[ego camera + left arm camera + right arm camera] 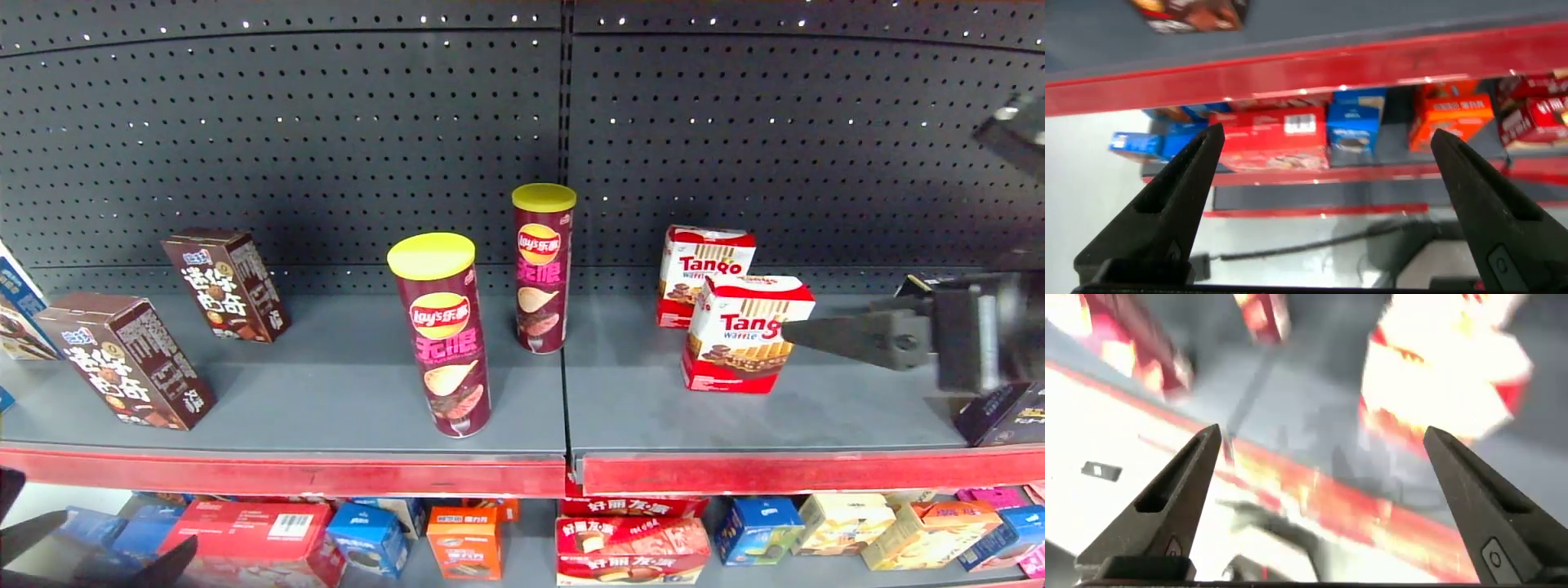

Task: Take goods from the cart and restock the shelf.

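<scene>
- Grey metal shelf point(326, 384) holds the red-and-white cardboard wafer box point(739, 339), upright.
- Right gripper point(1323, 441) is close beside that box, jaws spread and empty; left gripper point(1327, 143) hangs low, spread too.
- Placing seems finished; next, fetch another item from the cart.

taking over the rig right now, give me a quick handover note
Left gripper: open, empty, low, below the shelf's red edge.
Right gripper: open, empty, at shelf level next to the front wafer box.
Standing on the shelf: front chip can, rear chip can, rear wafer box, front brown box, rear brown box.
Left: more restocking; neither gripper holds anything.
</scene>
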You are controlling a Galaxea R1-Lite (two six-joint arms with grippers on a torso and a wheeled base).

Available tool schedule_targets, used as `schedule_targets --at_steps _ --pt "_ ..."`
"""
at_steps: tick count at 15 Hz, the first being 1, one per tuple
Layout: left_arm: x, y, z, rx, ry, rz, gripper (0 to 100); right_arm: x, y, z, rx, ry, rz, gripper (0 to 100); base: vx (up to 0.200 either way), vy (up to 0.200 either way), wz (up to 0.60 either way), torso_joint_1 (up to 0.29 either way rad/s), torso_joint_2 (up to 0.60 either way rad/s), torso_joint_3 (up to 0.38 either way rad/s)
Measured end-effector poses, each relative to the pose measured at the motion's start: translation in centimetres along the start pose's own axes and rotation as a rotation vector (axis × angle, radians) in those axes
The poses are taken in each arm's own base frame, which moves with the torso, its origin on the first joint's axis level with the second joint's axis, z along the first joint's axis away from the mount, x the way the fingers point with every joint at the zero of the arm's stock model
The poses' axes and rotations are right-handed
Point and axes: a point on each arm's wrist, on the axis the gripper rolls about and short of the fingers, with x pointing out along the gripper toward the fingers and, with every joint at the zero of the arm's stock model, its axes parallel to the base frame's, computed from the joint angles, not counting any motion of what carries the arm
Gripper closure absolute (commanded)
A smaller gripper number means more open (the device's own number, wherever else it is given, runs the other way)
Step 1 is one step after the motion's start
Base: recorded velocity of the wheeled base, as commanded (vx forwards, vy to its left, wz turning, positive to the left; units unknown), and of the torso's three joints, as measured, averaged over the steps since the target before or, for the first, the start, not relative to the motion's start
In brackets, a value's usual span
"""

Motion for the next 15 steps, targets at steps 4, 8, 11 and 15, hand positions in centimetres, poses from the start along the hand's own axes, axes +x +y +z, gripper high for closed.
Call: schedule_targets --at_steps 4,8,11,15 --pt "2.7 -0.8 1.9 0.003 0.077 -0.062 0 -6.7 -3.4 -2.0 0.056 0.002 -0.128 0 0.000 0.000 0.00 0.000 0.00 0.000" --pt "7.5 -1.5 7.2 0.007 0.086 -0.071 0 -12.5 -5.3 -4.1 0.151 -0.033 -0.335 0 0.000 0.000 0.00 0.000 0.00 0.000" --pt "12.5 -2.2 10.9 0.018 0.073 -0.060 0 -16.2 -5.0 -5.1 0.200 -0.082 -0.447 0 0.000 0.000 0.00 0.000 0.00 0.000" --pt "17.6 -4.2 12.0 0.071 0.082 -0.090 0 -18.9 -4.1 -5.9 0.238 -0.146 -0.541 0 0.000 0.000 0.00 0.000 0.00 0.000"
